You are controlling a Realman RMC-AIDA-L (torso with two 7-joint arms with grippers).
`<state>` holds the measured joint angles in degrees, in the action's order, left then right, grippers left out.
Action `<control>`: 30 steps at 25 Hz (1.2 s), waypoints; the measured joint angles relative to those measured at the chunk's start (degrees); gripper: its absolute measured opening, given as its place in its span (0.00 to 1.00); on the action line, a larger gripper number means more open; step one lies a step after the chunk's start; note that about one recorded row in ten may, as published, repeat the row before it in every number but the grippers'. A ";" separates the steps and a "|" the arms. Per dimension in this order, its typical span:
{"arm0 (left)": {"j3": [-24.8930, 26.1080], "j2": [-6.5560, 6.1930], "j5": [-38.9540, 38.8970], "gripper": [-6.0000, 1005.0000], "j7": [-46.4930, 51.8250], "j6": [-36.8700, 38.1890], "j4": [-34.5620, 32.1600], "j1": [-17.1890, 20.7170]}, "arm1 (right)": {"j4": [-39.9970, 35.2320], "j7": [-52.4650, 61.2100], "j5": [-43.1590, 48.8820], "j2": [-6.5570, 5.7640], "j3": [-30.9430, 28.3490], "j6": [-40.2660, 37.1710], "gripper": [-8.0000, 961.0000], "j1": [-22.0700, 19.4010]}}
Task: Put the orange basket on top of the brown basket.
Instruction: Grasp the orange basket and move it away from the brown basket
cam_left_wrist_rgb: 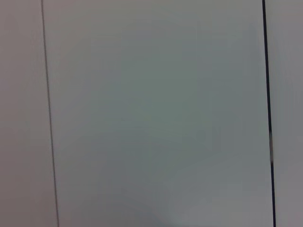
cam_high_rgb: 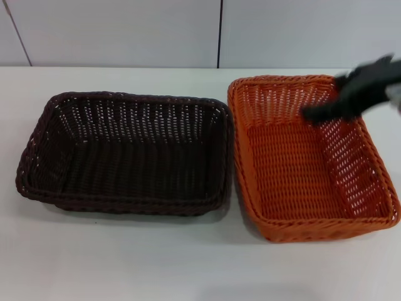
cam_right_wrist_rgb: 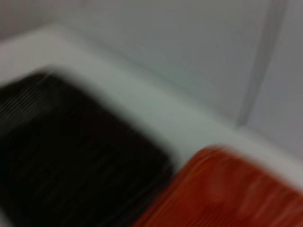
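The right claw (cam_high_rgb: pixel 322 111) is hanging over the orange basket (cam_high_rgb: pixel 301 169), probably to grip its rim; it is open. The brown basket (cam_high_rgb: pixel 125 150) is lying just beside.

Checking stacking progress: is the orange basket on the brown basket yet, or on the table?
On the table. The orange basket sits beside the brown basket, rims nearly touching; the right gripper hovers over its far corner.

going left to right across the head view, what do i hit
brown basket → orange basket → right gripper, reaching in from the right edge above the orange basket's far right corner
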<state>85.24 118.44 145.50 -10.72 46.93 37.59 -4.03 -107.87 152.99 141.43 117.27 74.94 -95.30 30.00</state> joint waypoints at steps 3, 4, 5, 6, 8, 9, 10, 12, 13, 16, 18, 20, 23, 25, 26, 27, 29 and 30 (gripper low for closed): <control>-0.05 0.06 -0.13 0.84 1.04 -0.16 -1.70 -0.32 | 0.19 -1.69 -0.18 0.37 0.37 -6.64 0.84 1.91; -0.05 0.06 -0.14 0.84 1.45 -0.21 -1.92 -0.39 | 0.55 -2.61 -0.26 0.60 0.78 -9.44 0.84 2.50; -0.04 0.01 -0.14 0.84 2.38 -0.40 -2.34 -0.52 | 0.97 -3.37 -0.32 0.91 1.38 -11.44 0.84 2.84; -0.04 0.01 -0.14 0.84 2.38 -0.40 -2.34 -0.52 | 1.29 -3.89 -0.37 1.13 2.14 -12.82 0.84 2.94; 0.08 -0.07 -0.14 0.84 2.95 -0.68 -2.71 -0.66 | 1.80 -4.40 -0.20 1.34 4.49 -14.59 0.84 2.85; 0.12 -0.07 -0.14 0.84 3.01 -0.78 -2.82 -0.68 | 2.17 -4.57 0.43 1.35 5.81 -14.87 0.84 2.72; 0.12 -0.06 -0.14 0.84 3.01 -0.80 -2.91 -0.69 | 2.57 -4.79 1.24 1.35 6.88 -15.03 0.84 2.61; 0.01 -0.03 -0.13 0.84 3.04 -0.92 -3.05 -0.69 | 3.91 -5.15 2.99 1.36 8.40 -14.85 0.84 2.59; -0.04 -0.01 -0.13 0.84 3.05 -0.98 -3.11 -0.68 | 4.84 -5.31 3.73 1.36 9.00 -14.55 0.84 2.70; -0.10 0.06 -0.12 0.84 3.07 -1.24 -3.27 -0.69 | 7.52 -5.84 4.77 1.38 10.18 -12.91 0.84 3.15; -0.11 0.06 -0.12 0.84 3.08 -1.37 -3.32 -0.72 | 9.07 -6.45 5.54 1.38 11.00 -11.54 0.84 3.40; -0.14 0.06 -0.12 0.84 3.09 -1.48 -3.34 -0.75 | 12.02 -6.79 6.53 1.44 12.79 -9.56 0.84 3.98; -0.14 0.06 -0.13 0.84 3.10 -1.53 -3.36 -0.75 | 14.46 -6.81 7.05 1.48 13.96 -8.07 0.84 4.43; -0.16 0.01 -0.13 0.84 3.10 -1.79 -3.37 -0.77 | 17.92 -6.82 7.78 1.51 15.74 -6.12 0.84 4.97; -0.16 0.01 -0.13 0.84 3.10 -1.79 -3.37 -0.77 | 17.92 -6.82 7.78 1.51 15.74 -6.12 0.84 4.97; -0.16 0.01 -0.13 0.84 3.10 -1.79 -3.37 -0.77 | 18.51 -6.83 8.02 1.54 16.51 -5.48 0.84 5.01; -0.17 -0.06 -0.13 0.84 3.11 -2.02 -3.39 -0.82 | 19.09 -6.70 9.31 1.58 18.26 -4.25 0.84 4.93; -0.17 -0.06 -0.13 0.84 3.11 -2.02 -3.39 -0.82 | 20.10 -6.02 10.78 1.67 19.72 -3.25 0.84 5.02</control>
<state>85.07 118.38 145.37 -7.60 44.90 34.20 -4.86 -87.78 146.97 152.20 118.94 94.66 -98.55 35.02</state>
